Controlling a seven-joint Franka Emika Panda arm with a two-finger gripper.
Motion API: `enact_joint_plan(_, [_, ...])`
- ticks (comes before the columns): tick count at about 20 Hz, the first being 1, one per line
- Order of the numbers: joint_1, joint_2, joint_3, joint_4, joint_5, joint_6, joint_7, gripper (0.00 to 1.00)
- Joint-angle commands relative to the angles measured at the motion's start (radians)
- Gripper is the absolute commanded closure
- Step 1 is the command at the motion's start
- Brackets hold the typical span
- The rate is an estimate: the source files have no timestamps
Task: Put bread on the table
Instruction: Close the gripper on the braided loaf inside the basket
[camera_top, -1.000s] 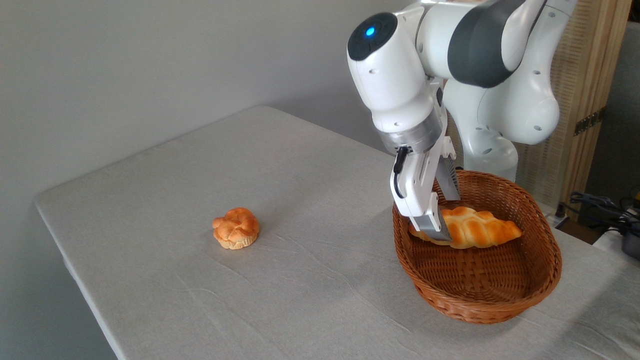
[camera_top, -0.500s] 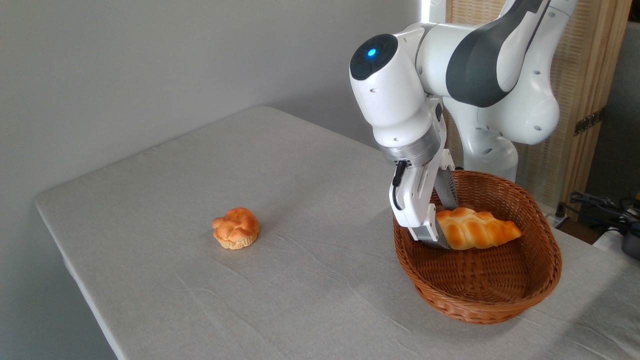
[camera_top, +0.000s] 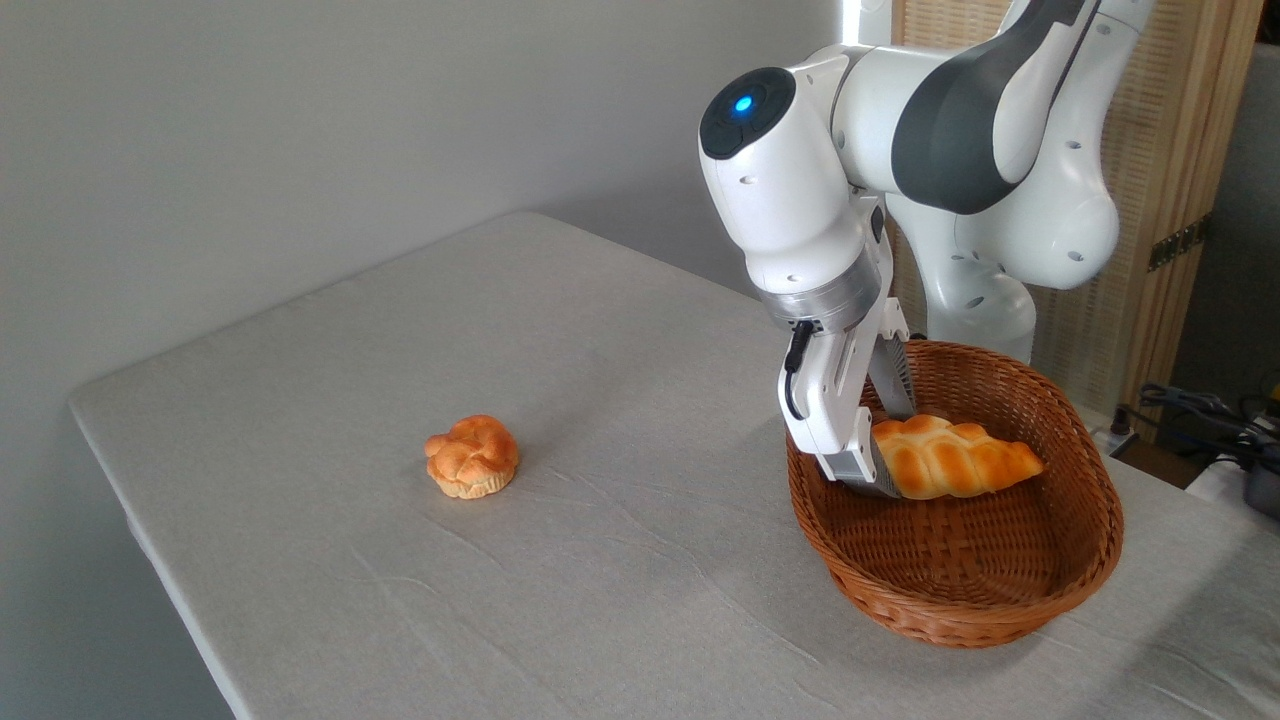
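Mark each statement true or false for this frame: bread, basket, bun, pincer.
1. The bread is over the basket. True.
2. The pincer is shut on the bread's left end. True.
3. The bun lies in the basket. False: it sits on the table, well left of the basket.
4. The bread lies on the table. False: it is within the basket's rim, gripped.
5. The basket holds two loaves. False: only one is visible.

Gripper (camera_top: 872, 452) around bread (camera_top: 955, 458) in basket (camera_top: 1000, 610)
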Motion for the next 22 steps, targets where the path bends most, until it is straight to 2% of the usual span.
enact_joint_plan(1, [-0.006,-0.009,0.007,-0.014,0.020,0.002,0.010,0.94])
enact_joint_plan(22, [-0.006,-0.010,0.007,-0.003,0.020,-0.018,0.017,1.00])
